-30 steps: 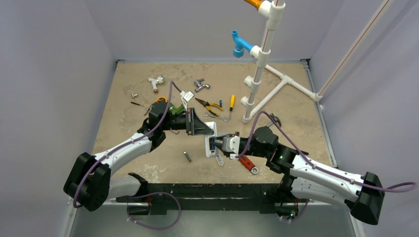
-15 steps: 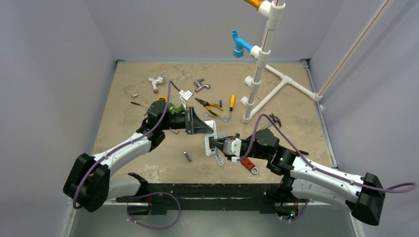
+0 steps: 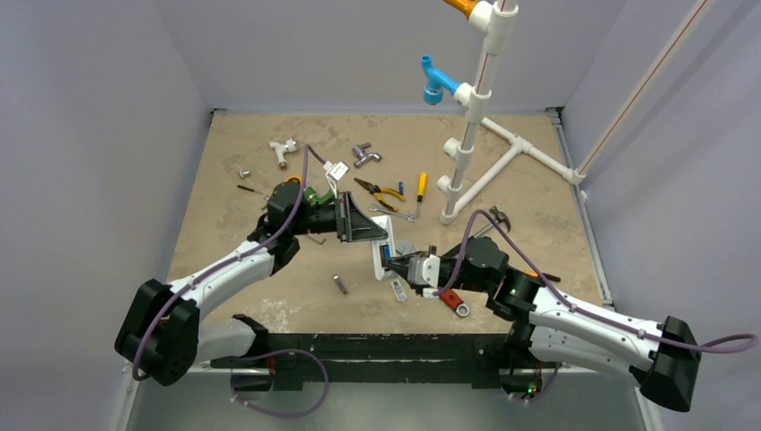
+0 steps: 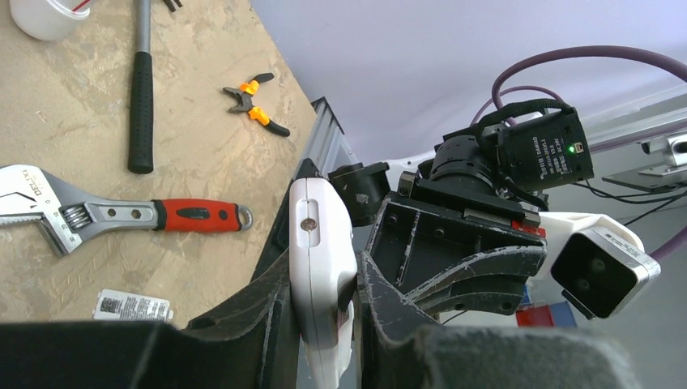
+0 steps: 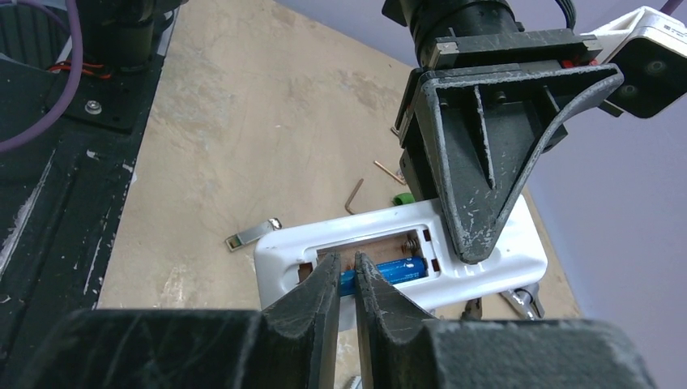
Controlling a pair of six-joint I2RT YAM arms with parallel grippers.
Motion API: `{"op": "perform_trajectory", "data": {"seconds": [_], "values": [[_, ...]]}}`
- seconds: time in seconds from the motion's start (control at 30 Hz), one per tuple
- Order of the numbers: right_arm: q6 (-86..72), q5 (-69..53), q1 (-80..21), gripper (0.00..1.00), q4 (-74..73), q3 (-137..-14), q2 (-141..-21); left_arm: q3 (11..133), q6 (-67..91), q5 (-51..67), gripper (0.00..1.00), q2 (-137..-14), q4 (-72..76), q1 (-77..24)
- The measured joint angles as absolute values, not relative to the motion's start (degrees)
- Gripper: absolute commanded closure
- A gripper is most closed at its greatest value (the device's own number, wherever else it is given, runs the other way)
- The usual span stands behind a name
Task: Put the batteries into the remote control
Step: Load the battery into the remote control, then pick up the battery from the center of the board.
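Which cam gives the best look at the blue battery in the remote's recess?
Right wrist. The blue cylindrical battery lies in the open recess of the white plastic remote control, at the fingertips of the right hand. Top external shows only a blue speck; left wrist sees the remote edge-on, recess hidden.

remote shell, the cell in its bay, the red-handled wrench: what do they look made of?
Remote control: white moulded plastic, smooth and slightly glossy, with rounded edges.
Battery: probably a metal can under a glossy blue wrap; only the wrap shows.
Wrench: bare grey metal jaw and shank, likely steel, with stamped markings. The red grip looks like rubber or plastic; which one is unclear.
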State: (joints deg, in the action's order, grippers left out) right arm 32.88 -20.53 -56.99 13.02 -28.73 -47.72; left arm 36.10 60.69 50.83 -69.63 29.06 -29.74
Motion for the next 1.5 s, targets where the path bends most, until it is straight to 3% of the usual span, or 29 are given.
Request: {"op": "perform_trajectory", "data": {"seconds": [0.13,0.27,0.37,0.67,0.93,1.13,1.5], "values": [[31.66,-20.32,-56.99,0.76,12.71,-28.71,-46.83,36.60,59.44,50.74,1.00,-69.56,27.64,-29.71],[28.49,-20.01,-56.84,0.59,12.91,-28.69,-46.06,36.88,57.87,50.28,1.00,-68.71,24.21,-29.28],[26.35,-19.66,-56.77,0.55,14.31,-28.69,-45.28,36.88,57.60,49.71,1.00,-68.01,22.79,-27.66],[19.97,-8.73,-56.66,0.52,13.96,-35.42,-51.81,36.82,52.93,45.17,1.00,-61.58,10.46,-18.87],[12.97,5.45,-56.25,0.51,12.47,-44.16,-71.29,37.30,46.44,41.10,1.00,-54.52,-2.52,-17.34],[4.82,15.03,-52.93,0.52,6.61,-61.34,-93.89,37.23,45.21,40.21,1.00,-53.87,-5.96,-17.17],[-12.84,20.16,-40.16,0.51,-6.39,-88.51,-114.15,37.26,43.68,40.21,1.00,-51.62,-8.51,-16.97]]}}
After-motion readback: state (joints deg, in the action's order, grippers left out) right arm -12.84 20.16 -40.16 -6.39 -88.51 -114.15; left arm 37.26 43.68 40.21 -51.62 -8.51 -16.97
